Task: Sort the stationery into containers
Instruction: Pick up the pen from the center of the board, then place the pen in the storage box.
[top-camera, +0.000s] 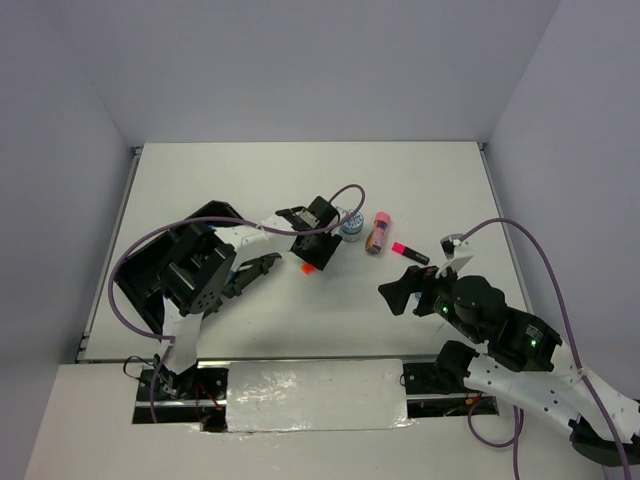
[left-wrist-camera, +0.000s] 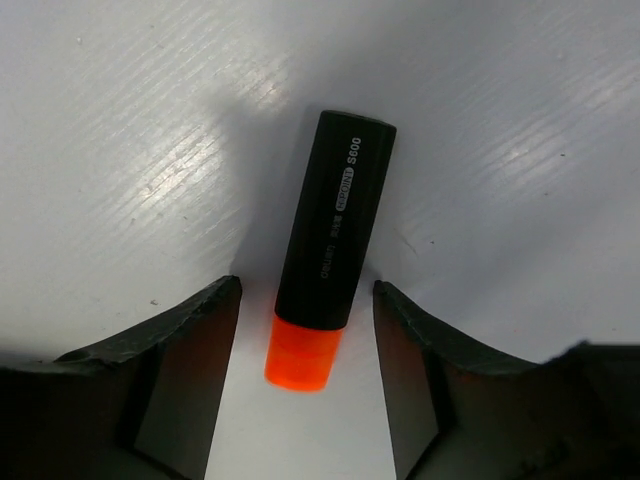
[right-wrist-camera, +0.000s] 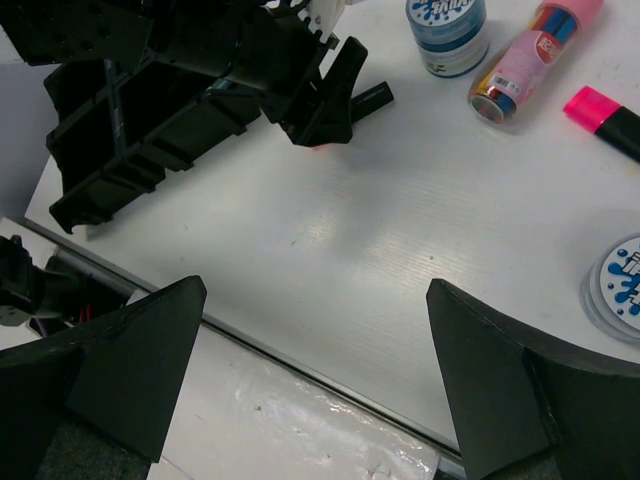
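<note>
A black highlighter with an orange cap lies on the white table between the open fingers of my left gripper, with a gap on each side. From above, only its orange cap shows under my left gripper. The black organiser tray sits at the left, partly hidden by the left arm. My right gripper is open and empty above bare table. A pink-capped highlighter, a pink-orange tube and an upright blue-white tape roll lie to the right of the left gripper.
The right wrist view shows the tray, the upright roll, the tube, the pink cap, and a second flat tape roll at the right edge. The table's near edge runs just under the right fingers.
</note>
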